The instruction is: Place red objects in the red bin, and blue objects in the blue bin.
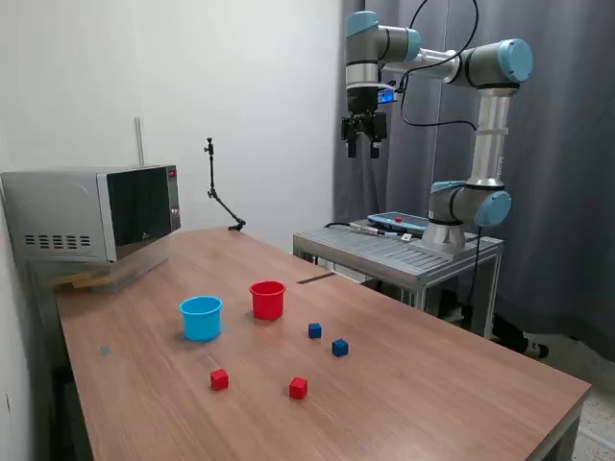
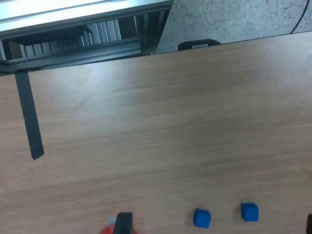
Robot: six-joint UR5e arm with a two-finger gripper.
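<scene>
Nothing sorted yet: all four cubes sit loose on the wooden table [image 1: 461,365], both cups look empty from this angle.

Gripper [image 1: 364,147] hangs high above the far edge of the table, well apart from everything. Fingers point down with a wide gap between them and nothing in it; you cannot judge the exact opening from this distance, and the wrist view catches only the two dark fingertips at the frame edges.

Layout in the exterior view:
- Blue cup [image 1: 201,317] toward the exterior view's left, red cup [image 1: 267,299] just beside it on its right, apart, both upright.
- Two blue cubes [image 1: 314,329] and [image 1: 339,347] near each other, to the right of the red cup. Both show in the wrist view [image 2: 202,217], [image 2: 249,211].
- Two red cubes nearer the camera: one [image 1: 219,378] in front of the blue cup, one [image 1: 298,387] further right.

Advice for the first pick, as a judgement: take a blue cube, since the wrist camera already has them. Centre one cube between the fingers before descending; its neighbour is close, so align the fingers so neither lands on it. Descend straight, close on flat faces, not corners. Lift clear of the red cup's rim on the way to the blue cup, since the red cup lies between.
</scene>
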